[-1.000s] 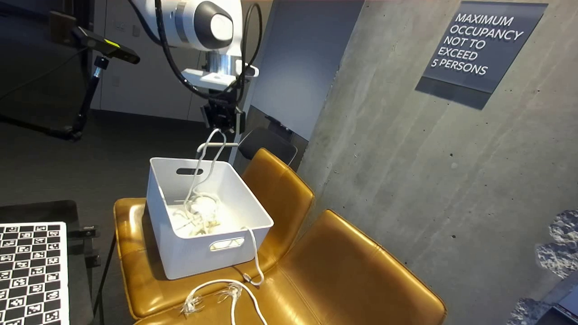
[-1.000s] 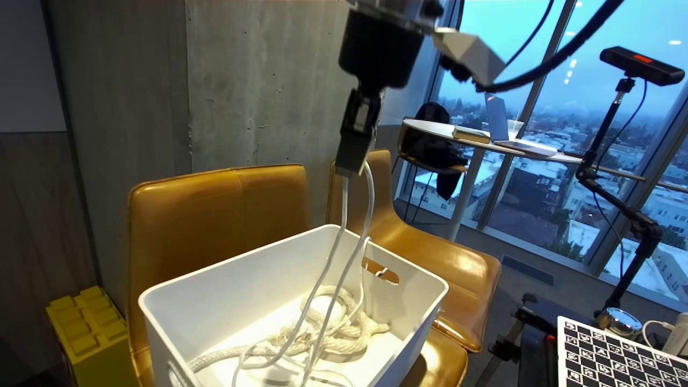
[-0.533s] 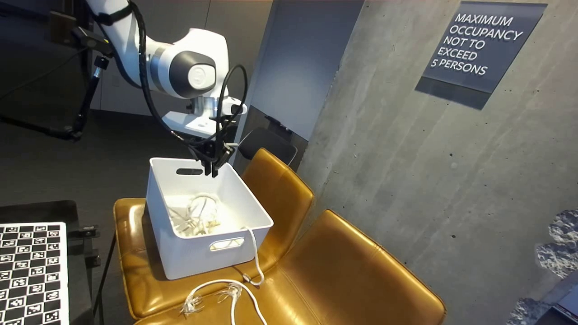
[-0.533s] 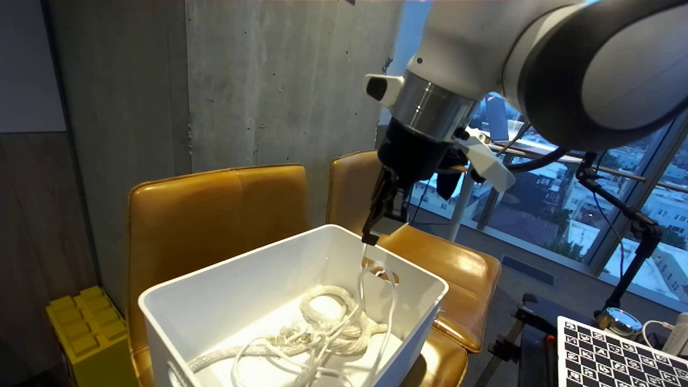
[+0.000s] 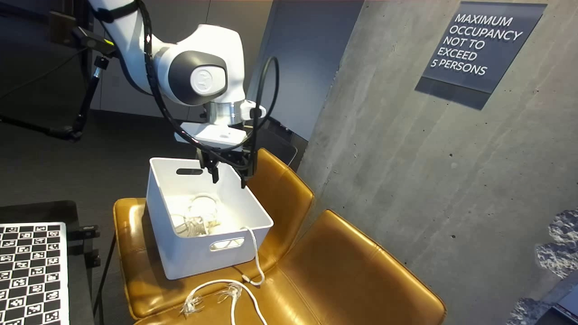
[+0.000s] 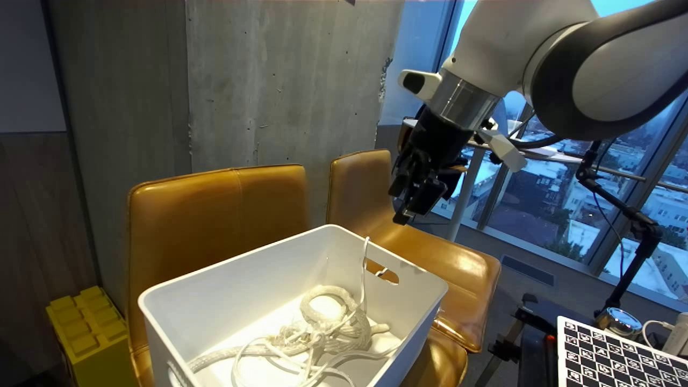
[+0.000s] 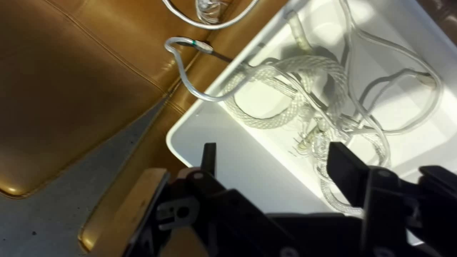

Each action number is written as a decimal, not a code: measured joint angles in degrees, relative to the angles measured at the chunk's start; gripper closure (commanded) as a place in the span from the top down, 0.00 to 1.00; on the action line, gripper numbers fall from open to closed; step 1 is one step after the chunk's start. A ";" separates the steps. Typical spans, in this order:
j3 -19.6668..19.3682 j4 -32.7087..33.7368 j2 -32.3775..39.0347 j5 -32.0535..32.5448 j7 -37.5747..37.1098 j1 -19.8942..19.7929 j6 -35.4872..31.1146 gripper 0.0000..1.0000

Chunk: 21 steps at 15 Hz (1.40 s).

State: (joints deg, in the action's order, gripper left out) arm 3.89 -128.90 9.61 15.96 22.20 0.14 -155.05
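Basically, gripper (image 5: 230, 183) sits above white bin (image 5: 189, 257), 2 fingers apart, nothing held. Ropes (image 6: 317, 339) lie heaped inside, toward 1 short edge, thin cord (image 5: 256, 253) draped over it. Likely best: fingers wide, clear of that cord, avoiding snags.

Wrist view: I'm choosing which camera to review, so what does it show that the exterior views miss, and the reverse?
Only the wrist view shows the small green mark near the tip of the draped white cord.

Only the exterior views show the robot's white arm, the checkered marker board and, in an exterior view, the maximum occupancy sign.

All show the open, empty gripper, the tan chairs and the white plastic bin with tangled white rope inside.
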 measured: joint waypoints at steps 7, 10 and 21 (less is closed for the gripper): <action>-1.33 6.14 7.19 -5.47 16.63 -8.20 0.23 1.00; -1.28 10.52 12.98 -5.56 21.76 -9.50 1.18 1.00; -0.45 23.53 29.21 -3.40 32.57 -8.35 5.54 1.00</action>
State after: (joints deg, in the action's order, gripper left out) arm 3.43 -105.37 38.82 12.56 54.76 -8.21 -149.52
